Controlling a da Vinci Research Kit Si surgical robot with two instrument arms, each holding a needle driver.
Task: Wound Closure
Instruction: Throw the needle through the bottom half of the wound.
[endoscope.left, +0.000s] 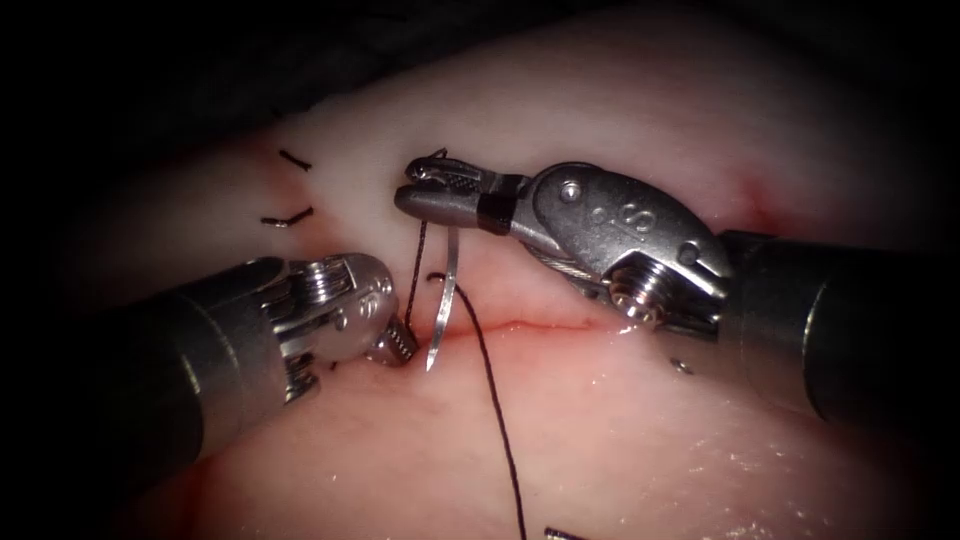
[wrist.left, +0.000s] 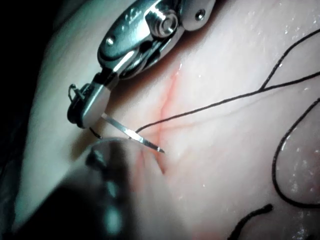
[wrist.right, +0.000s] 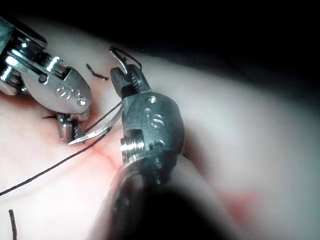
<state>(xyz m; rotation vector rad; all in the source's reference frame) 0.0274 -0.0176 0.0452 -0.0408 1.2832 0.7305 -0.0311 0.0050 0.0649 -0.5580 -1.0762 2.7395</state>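
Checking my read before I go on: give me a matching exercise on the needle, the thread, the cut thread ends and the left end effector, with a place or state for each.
Things:
1. needle
2. thread
3. cut ends of thread
4. left end effector

Places or states:
a. lying on the tissue beyond the cut, towards the left
b. tip at the cut's left end, beside the needle's point
c. held near its tail by the right end effector, point bare at the cut, not in the tissue
d. trailing across the cut

Pairs: 1-c, 2-d, 3-a, 4-b
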